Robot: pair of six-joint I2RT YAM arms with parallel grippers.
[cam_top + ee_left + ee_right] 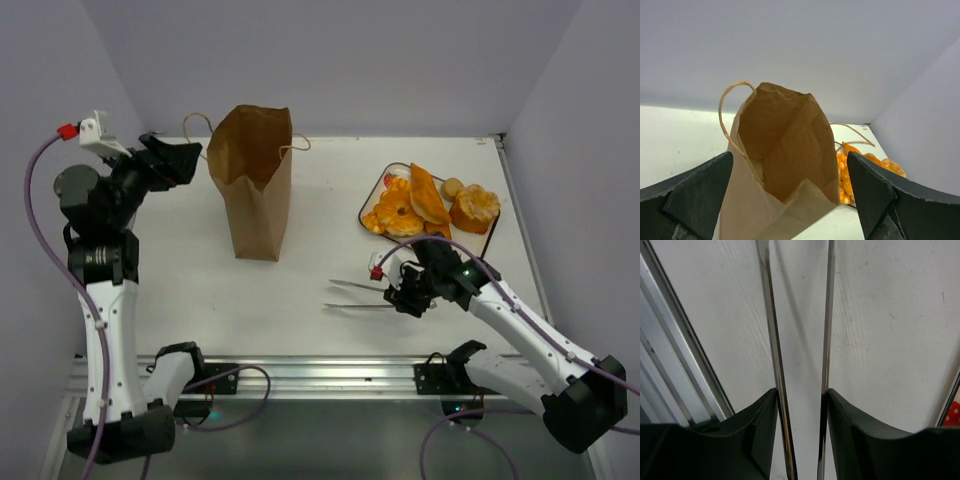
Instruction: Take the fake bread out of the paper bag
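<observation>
The left gripper (178, 160) hung with its jaws spread wide in the top view, raised just left of the paper bag (255, 185) and apart from it; the bag stood upright on the table (300, 270); the right gripper (405, 295) was pinched on the metal tongs (358, 296), whose arms pointed left, low over the table; the fake bread (425, 205) lay heaped on a tray (493, 232) at the right, well apart from the bag.

From the left wrist, the dark fingers (695, 195) flanked the bag's open mouth (790, 150); a string handle (725, 110) looped up at its left; its bottom was hidden; bread (847, 175) showed beyond its right edge.

From the right wrist, the fingers (755, 440) pressed on the outer sides of the two tong arms (771, 340), which ran side by side over the white table (890, 340).
</observation>
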